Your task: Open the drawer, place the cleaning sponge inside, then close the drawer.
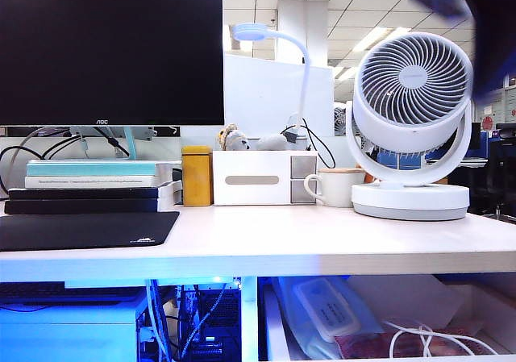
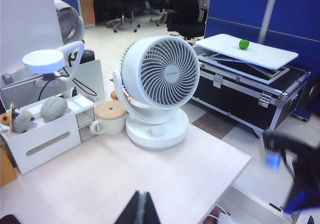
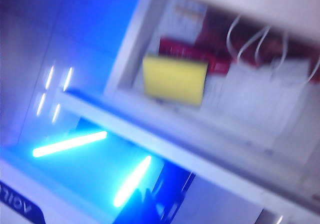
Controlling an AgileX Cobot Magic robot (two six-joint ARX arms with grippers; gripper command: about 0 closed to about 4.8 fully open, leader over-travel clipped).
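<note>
Drawer is pulled open under the desk, at 5 o'clock in the exterior view, holding papers and white cables. Sponge lies inside it, yellow face up, on the clutter near the front wall; right wrist view is blurred. Right gripper: fingers together, empty, above the drawer front. Its arm is a blur at 1 o'clock in the exterior view. Left gripper: fingers together, nothing held, over the desktop near the fan.

The cleaning sponge lies in the open drawer under the desk.
</note>
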